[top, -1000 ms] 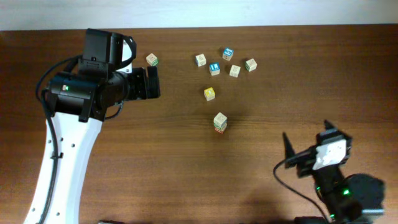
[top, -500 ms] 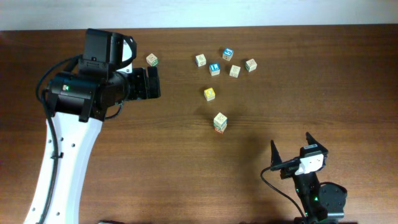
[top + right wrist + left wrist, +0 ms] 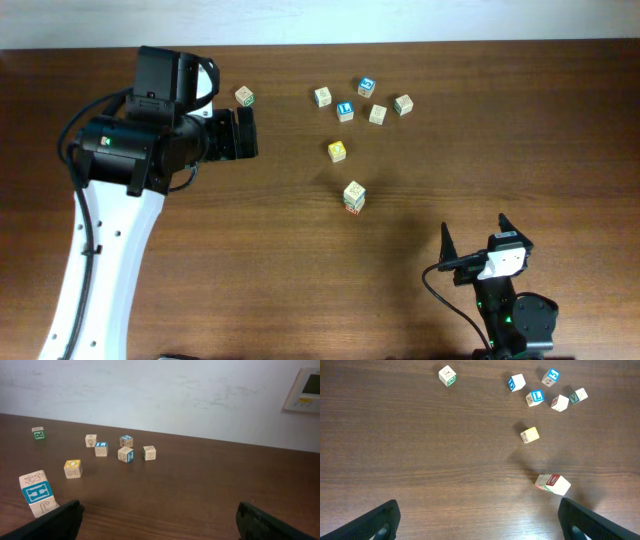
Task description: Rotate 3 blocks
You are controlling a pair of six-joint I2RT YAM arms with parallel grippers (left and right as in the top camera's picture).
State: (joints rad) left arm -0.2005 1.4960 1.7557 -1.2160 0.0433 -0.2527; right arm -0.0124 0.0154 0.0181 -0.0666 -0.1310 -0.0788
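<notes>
Several small wooden alphabet blocks lie at the table's far middle. A green-marked one (image 3: 245, 96) (image 3: 447, 375) (image 3: 38, 433) sits alone at the left of the group. A pale tan one (image 3: 377, 114) (image 3: 559, 403) lies in the cluster beside another green-lettered one (image 3: 403, 104) (image 3: 578, 395). Nearer the middle, a leaning stack (image 3: 353, 196) (image 3: 37, 492) shows a red face (image 3: 553, 480). My left gripper (image 3: 247, 132) (image 3: 480, 520) hovers open below the lone green block, nothing between its fingers. My right gripper (image 3: 477, 235) (image 3: 160, 522) is open at the near right, far from every block.
A yellow-faced cube (image 3: 337, 150) (image 3: 530, 434) (image 3: 73, 468) lies between the cluster and the stack. Blue-faced cubes (image 3: 345, 110) (image 3: 367, 86) sit in the cluster with a tan one (image 3: 322, 96). The left arm's white link (image 3: 100, 260) crosses the table's left side. A white wall (image 3: 160, 395) backs the table.
The right arm has drawn back and left toward the near edge, its gripper turning slightly toward the far edge, then settled. The left arm and all blocks have not moved.
</notes>
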